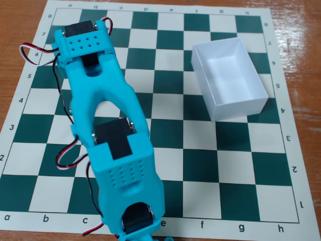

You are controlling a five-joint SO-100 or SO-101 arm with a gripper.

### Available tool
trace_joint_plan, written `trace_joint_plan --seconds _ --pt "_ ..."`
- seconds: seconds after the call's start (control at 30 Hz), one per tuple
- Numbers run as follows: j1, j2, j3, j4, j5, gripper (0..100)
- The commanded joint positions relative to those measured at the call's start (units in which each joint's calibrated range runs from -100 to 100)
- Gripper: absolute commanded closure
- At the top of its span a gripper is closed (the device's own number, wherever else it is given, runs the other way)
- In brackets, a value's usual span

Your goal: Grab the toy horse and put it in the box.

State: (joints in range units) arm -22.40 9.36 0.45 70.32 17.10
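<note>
Fixed view, looking down on a green and white chessboard mat (210,165) that lies flat on a brown wooden table (301,30). The mat looks thin and smooth, with small letters and numbers along its edges.

A bright blue plastic robot arm (108,110) reaches from the bottom edge up toward the top left part of the mat. It is made of chunky, smooth pieces with rows of little holes in them. Black motor blocks (115,138) sit inside the blue parts. Thin red, white and black wires (32,52) loop out from its sides.

The arm covers its own gripper, and the fingers are part open, but I cannot tell if they hold anything.

The toy horse cannot be seen. The arm hides the squares on the left side of the mat.

The box (228,78) is on the right side of the mat, well apart from the arm. It is white paper, shaped like a rectangle, with low thin walls and an open top. Nothing is inside it.
</note>
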Motion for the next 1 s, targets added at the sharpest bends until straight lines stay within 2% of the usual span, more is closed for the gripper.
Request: trace_joint_plan --seconds 0.0,0.8,0.97 --pt "-0.5 3.6 -6.2 0.4 0.6 67" --pt "-3.2 19.2 -13.2 0.6 0.6 67" --pt "-2.8 21.3 -13.5 0.5 0.9 72"
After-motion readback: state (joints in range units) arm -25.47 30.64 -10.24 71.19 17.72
